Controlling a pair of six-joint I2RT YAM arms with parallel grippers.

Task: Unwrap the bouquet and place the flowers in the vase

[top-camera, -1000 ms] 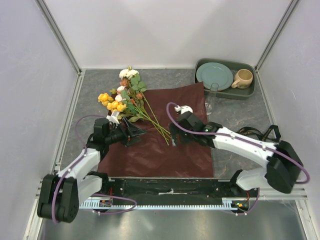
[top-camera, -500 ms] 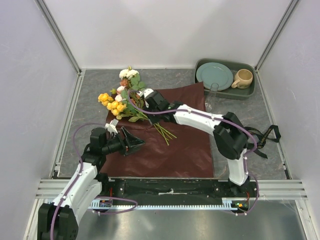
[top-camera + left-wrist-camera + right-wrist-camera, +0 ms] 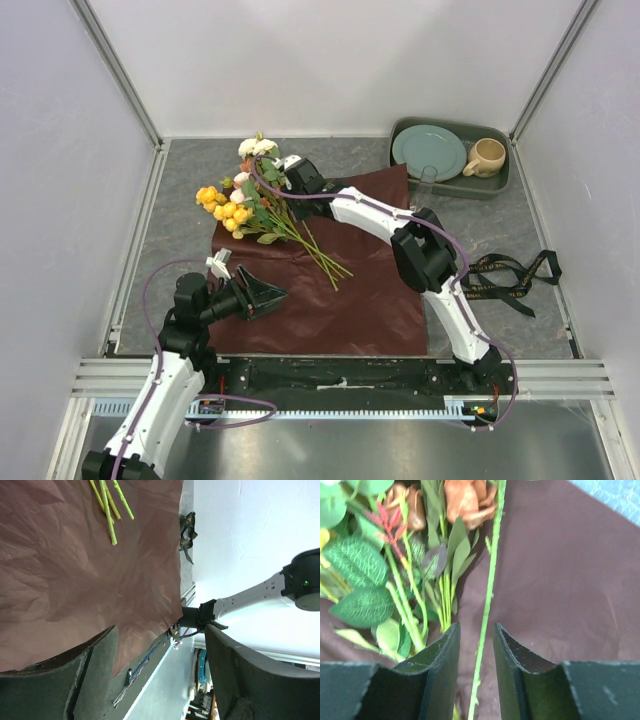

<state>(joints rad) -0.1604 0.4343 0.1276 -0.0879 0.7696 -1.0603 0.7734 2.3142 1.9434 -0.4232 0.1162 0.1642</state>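
White links [image 3: 375,215], black joints [image 3: 420,258], purple cables [image 3: 150,292], black left hand [image 3: 262,295].

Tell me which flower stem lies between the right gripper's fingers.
The single bare green stem, lying apart on the maroon paper. It runs between the fingers of the right gripper, while the leafy stems bunch outside them.

From above we lose the fingertips of the right tool [image 3: 477,630] under its wrist among the flowers [image 3: 245,205], up close the stem [image 3: 489,590] between them runs off the lower edge so we cannot tell whether it is pinched, and the ribbon [image 3: 497,283] lettering is too small to read.
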